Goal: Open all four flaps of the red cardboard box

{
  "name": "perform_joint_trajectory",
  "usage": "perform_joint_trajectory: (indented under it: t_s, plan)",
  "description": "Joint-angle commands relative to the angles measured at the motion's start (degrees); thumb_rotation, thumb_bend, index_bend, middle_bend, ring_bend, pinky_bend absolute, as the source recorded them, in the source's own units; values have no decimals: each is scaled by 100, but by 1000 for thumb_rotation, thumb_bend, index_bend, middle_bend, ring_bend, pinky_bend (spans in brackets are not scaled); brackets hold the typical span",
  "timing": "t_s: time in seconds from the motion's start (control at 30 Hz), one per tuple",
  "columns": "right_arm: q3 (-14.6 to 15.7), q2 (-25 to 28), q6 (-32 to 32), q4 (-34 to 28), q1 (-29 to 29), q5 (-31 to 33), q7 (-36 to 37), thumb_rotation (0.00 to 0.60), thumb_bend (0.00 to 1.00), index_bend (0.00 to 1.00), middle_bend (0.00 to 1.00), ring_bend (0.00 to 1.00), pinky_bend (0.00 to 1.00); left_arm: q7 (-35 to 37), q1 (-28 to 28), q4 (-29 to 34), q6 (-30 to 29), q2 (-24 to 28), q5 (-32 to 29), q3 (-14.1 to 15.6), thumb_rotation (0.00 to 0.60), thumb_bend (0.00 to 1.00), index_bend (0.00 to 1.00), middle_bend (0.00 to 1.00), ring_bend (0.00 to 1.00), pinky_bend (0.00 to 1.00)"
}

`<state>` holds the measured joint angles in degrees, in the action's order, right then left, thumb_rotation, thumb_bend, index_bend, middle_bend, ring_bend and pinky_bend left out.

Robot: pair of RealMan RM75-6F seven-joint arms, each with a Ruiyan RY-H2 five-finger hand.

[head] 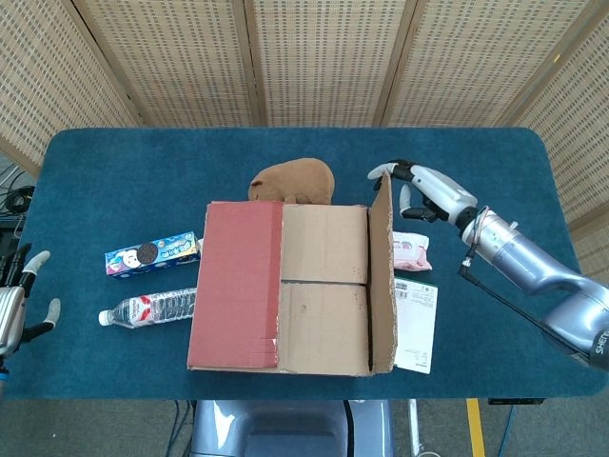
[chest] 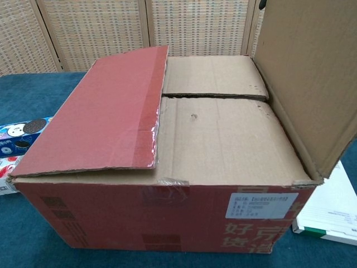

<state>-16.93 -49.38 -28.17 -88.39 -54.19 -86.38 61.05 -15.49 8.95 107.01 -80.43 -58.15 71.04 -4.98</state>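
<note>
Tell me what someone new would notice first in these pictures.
The red cardboard box fills the table's middle, its right flap standing up with the right hand at its far corner. The left flap still lies down, and the left hand waits off the table's left edge.

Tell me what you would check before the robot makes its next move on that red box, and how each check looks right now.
1. Right flap lifted: ok, it stands upright, with the right hand at its far top corner.
2. Left flap opened: not ok, it lies nearly flat over the red cardboard box.
3. Two inner flaps opened: not ok, both lie flat and closed.
4. Left hand ready: ok, it holds nothing, fingers apart, at the table's left edge, well away from the box.
5. Room for the left flap to swing out: cannot tell; the cookie pack and water bottle lie close beside that side.
</note>
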Motion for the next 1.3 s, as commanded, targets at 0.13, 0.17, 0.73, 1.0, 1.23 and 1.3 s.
perform_joint_trajectory:
  t_s: [0.13, 0.17, 0.73, 1.0, 1.23, 1.3]
  plan:
    - [161, 174, -109, 156, -24, -280, 420, 600, 1000, 217, 406, 0, 0, -55, 11, 38, -10, 5, -1, -11, 495, 466, 118, 0, 0, 0]
    - [187, 209, -137, 174, -29, -333, 501, 600, 1000, 217, 406, 0, 0, -66, 11, 47, -14, 6, -3, -12, 495, 466, 118, 0, 0, 0]
    - [619, 577, -867, 513, 80, -735, 1248, 600, 983, 217, 360, 0, 0, -219, 36, 159, -47, 73, 85, -7, 496, 465, 122, 0, 0, 0]
    - [694, 611, -1399, 368, 442, -544, 831, 600, 894, 208, 196, 0, 0, -273, 136, 148, 34, 190, 261, -16, 497, 466, 122, 0, 0, 0]
    - [729, 605, -2197, -89, 1138, -22, -620, 600, 878, 149, 96, 0, 0, 70, 594, 71, 600, 636, 796, -104, 497, 468, 120, 0, 0, 0]
    - [707, 562, -2408, -251, 1320, 222, -1191, 600, 878, 133, 73, 0, 0, 339, 753, 75, 831, 801, 905, -149, 497, 470, 108, 0, 0, 0]
